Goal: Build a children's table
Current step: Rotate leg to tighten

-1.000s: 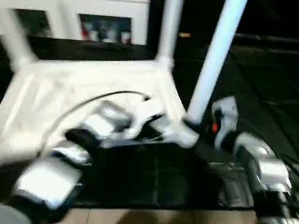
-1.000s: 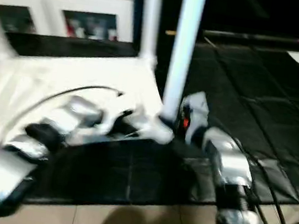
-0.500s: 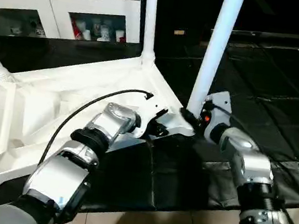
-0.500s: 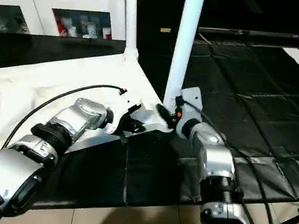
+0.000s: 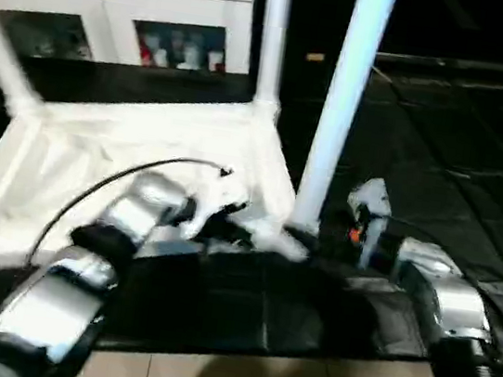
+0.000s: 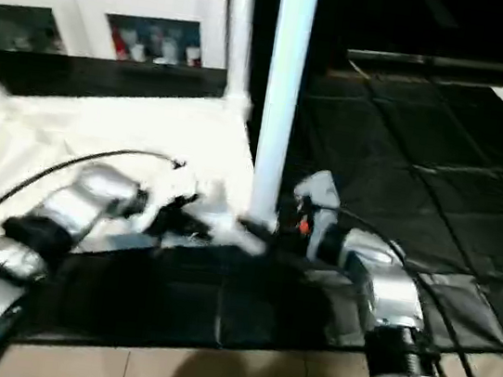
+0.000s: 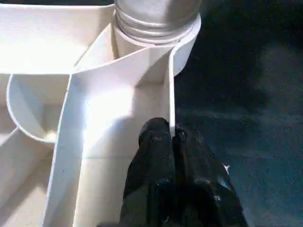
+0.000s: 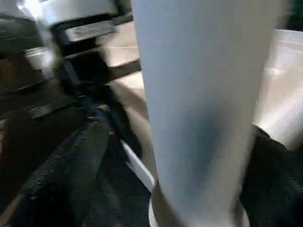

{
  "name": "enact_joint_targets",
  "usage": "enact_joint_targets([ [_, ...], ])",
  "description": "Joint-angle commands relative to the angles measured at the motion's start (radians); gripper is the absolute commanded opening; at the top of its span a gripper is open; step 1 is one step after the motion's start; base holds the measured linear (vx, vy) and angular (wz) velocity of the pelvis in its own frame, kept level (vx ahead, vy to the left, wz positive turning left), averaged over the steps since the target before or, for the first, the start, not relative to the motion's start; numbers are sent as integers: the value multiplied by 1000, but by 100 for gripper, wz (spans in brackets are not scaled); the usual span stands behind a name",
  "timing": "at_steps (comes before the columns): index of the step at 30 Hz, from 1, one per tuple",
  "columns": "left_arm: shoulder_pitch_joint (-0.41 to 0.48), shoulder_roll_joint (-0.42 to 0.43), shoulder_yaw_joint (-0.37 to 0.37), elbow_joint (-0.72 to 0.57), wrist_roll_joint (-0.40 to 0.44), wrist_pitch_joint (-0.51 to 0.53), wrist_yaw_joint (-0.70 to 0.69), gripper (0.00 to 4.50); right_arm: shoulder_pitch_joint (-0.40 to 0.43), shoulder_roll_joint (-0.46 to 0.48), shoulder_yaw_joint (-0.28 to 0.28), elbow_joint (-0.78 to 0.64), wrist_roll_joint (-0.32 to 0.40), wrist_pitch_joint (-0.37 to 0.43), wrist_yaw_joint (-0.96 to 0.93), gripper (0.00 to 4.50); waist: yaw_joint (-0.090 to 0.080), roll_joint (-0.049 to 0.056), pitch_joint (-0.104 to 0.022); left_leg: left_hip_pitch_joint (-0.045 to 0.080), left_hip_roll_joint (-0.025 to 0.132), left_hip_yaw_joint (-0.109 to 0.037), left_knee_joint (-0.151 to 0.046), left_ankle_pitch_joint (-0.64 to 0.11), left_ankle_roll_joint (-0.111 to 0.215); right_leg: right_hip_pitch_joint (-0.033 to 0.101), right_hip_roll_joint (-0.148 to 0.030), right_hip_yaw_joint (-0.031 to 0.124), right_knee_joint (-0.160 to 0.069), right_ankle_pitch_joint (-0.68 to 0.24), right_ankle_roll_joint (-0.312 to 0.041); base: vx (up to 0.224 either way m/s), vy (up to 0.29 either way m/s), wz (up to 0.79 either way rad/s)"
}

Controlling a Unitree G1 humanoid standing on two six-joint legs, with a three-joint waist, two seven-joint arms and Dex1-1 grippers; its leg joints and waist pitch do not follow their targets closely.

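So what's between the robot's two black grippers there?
The near white plastic table leg, standing in its corner socket, separates the left gripper from the right gripper, per the left eye view.

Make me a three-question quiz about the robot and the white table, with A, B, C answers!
1. Where is the table top lying?
A. on a black mat
B. on the cabinet
C. on a chair

2. What colour are the legs?
A. red
B. white
C. green

3. What is the left hand doing?
A. waving in the air
B. holding a cup
C. pinching the table's edge

Answers:
1 A: the table top rests upside down on the black mat.
2 B: the near leg is white.
3 C: the left hand is shut on the thin rim.
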Motion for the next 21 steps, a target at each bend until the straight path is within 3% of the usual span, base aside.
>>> enact_joint_targets([
  [1,-7,12,-27,-37,-11,-45,-74,0,-1,-31,21,-26,18,25,66,448,3,-14,-74,15,48,-7,-57,-117,123,59,-74,66,-62,-241,-162,0,0,0],
  [7,9,54,-53,-62,-7,-93,-180,0,-18,-92,59,-16,38,32,222,448,22,-18,-73,11,50,-8,-60,-135,97,62,-78,69,-60,-259,-149,0,0,0],
  [11,13,73,-74,-72,3,-119,-214,0,-32,-117,98,1,35,43,286,400,23,-20,-74,9,48,-9,-59,-127,93,63,-78,68,-60,-265,-147,0,0,0],
  [21,1,68,-73,-57,2,-128,-222,0,-48,-110,118,24,37,44,317,320,26,-20,-76,8,49,-10,-59,-116,90,63,-77,68,-57,-255,-147,0,0,0],
])
